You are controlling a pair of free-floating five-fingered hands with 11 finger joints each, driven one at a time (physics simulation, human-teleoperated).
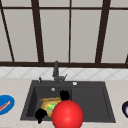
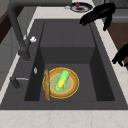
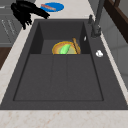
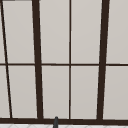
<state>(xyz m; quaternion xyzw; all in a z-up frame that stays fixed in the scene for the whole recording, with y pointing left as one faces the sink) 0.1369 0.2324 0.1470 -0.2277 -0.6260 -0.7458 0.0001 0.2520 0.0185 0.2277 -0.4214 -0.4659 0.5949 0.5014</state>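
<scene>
A big glossy red ball [image 1: 67, 114] fills the foreground, hiding the near rim of the dark grey sink [image 1: 92, 100]. Behind it, the round yellow-rimmed plate [image 2: 72, 83] with a green corn cob [image 2: 61, 80] lies in the left basin. The left hand [image 1: 40, 114] hovers by the front edge, the right hand [image 1: 64, 95] above the plate, fingers loosely spread, holding nothing. A blue plate [image 1: 5, 104] sits on the pale counter beneath the dark-framed window [image 4: 37, 62].

Evenly and flatly lit, bright, with no clear light source and no glare. Soft and blurred throughout, edges smeared, most visibly on the window [image 1: 70, 32] bars and the pale worktop [image 3: 62, 117]. Only faint shading inside the dark sink [image 2: 67, 52] basin; no sharp cast shadows. No bending at the edges.
</scene>
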